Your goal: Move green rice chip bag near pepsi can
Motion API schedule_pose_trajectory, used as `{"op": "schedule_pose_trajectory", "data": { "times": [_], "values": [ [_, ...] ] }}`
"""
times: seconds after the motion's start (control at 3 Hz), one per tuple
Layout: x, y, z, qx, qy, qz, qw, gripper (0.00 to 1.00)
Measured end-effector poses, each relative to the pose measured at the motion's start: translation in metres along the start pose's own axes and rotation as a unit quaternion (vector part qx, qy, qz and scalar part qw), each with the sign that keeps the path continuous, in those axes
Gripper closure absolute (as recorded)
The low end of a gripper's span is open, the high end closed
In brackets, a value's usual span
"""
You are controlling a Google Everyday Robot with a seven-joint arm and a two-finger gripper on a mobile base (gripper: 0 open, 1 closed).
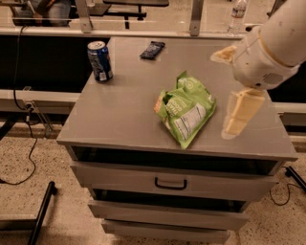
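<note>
The green rice chip bag (185, 109) lies crinkled on the grey cabinet top (119, 110), right of centre, with its white label panel facing up. The pepsi can (100, 60) stands upright at the back left corner of the top, well apart from the bag. My gripper (230, 87) hangs from the white arm (272, 45) above the right part of the top, just right of the bag. It is open and empty, with one cream finger (238, 113) low and the other (223, 54) higher up.
A small dark flat wrapper (152, 49) lies at the back of the top. A clear plastic bottle (237, 14) stands behind the cabinet. Drawers (170, 181) are below the front edge. Cables (28, 143) trail on the floor at left.
</note>
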State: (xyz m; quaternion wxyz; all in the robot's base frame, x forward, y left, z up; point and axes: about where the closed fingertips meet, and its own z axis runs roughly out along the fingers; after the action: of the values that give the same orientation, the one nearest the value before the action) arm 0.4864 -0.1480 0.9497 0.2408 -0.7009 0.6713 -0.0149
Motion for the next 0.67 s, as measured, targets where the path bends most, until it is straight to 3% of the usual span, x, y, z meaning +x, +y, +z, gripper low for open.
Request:
{"op": "schedule_pose_trajectory", "data": {
  "times": [0.33,0.67],
  "values": [
    [-0.027,-0.011,0.025,0.006,-0.04,-0.06,0.9974,0.0],
    [-0.044,-0.022,0.063,-0.003,-0.061,-0.095,0.9936,0.0]
  ]
}}
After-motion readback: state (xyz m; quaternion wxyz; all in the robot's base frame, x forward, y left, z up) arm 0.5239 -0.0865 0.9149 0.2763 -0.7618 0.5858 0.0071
